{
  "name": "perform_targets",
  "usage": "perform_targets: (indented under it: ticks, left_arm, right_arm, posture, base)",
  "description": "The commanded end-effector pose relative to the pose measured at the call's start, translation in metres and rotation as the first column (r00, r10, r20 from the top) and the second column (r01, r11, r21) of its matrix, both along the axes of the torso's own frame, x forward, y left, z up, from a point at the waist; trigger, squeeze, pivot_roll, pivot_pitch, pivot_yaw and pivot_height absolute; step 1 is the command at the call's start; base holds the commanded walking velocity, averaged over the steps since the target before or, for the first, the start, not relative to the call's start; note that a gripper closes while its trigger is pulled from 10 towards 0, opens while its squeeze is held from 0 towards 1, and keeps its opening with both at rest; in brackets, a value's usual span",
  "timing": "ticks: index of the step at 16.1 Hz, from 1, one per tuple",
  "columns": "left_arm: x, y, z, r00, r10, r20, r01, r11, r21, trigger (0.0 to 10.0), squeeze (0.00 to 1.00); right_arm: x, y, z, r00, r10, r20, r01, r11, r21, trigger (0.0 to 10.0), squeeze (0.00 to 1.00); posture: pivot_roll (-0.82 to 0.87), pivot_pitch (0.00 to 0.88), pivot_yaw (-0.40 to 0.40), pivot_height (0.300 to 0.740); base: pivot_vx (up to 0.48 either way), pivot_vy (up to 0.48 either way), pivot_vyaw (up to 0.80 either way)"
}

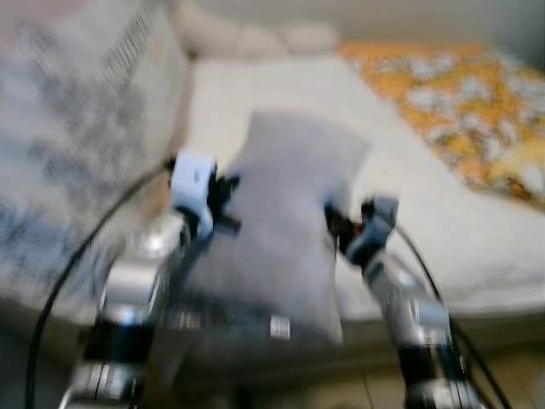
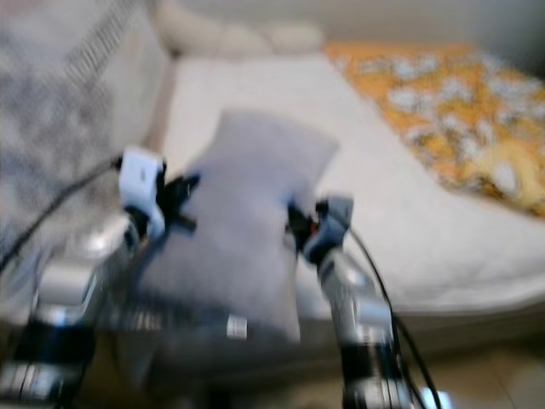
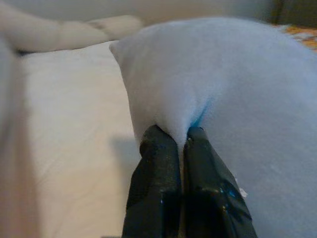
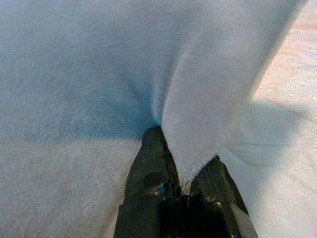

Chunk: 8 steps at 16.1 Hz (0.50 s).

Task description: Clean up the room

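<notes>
Left eye view: Both arms are holding a grey pillow (image 1: pixel 285 226) up over the near edge of a bed (image 1: pixel 477 247), the frame blurring with motion. The left gripper (image 1: pixel 223 204) is pinching the pillow's left edge and the right gripper (image 1: pixel 336 223) its right edge.

Right eye view: An orange patterned blanket (image 2: pixel 460 111) is lying across the far right of the mattress, and cream pillows (image 2: pixel 230 36) are resting at the bed's far end. A grey patterned cover (image 2: pixel 60 111) is hanging at the left.

Left wrist view: The two black fingers (image 3: pixel 158 168) are pressing together on a fold of the pillow, above the pale sheet.

Right wrist view: The fingers (image 4: pixel 153 163) are clamping a ridge of the grey fabric between them.
</notes>
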<state>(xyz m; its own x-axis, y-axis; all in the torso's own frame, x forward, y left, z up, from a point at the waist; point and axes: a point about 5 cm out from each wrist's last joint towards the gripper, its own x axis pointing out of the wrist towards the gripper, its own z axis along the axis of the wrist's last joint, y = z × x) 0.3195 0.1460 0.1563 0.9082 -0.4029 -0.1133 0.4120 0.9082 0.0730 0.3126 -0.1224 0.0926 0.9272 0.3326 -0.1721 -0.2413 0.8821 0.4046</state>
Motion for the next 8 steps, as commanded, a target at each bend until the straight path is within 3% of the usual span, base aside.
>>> perform_targets:
  ticks: [1, 8]
  left_arm:
    - [0.0025, 0.0042, 0.0065, 0.999, 0.023, 0.027, -0.023, 1.0, 0.002, 10.0, 0.0]
    - [0.0049, 0.0018, 0.0064, 0.999, 0.029, 0.031, -0.029, 1.0, -0.003, 10.0, 0.0]
  right_arm:
    - [-0.0011, -0.0041, -0.0016, 1.0, -0.025, -0.001, 0.025, 1.0, -0.003, 10.0, 0.0]
    - [0.002, -0.004, -0.0015, 1.0, -0.01, 0.004, 0.01, 1.0, -0.026, 10.0, 0.0]
  posture:
    - [-0.01, 0.0, 0.019, 0.74]
    - [0.0, 0.0, 0.007, 0.74]
  base:
    - [0.274, 0.0, 0.0]
    - [0.299, 0.0, 0.0]
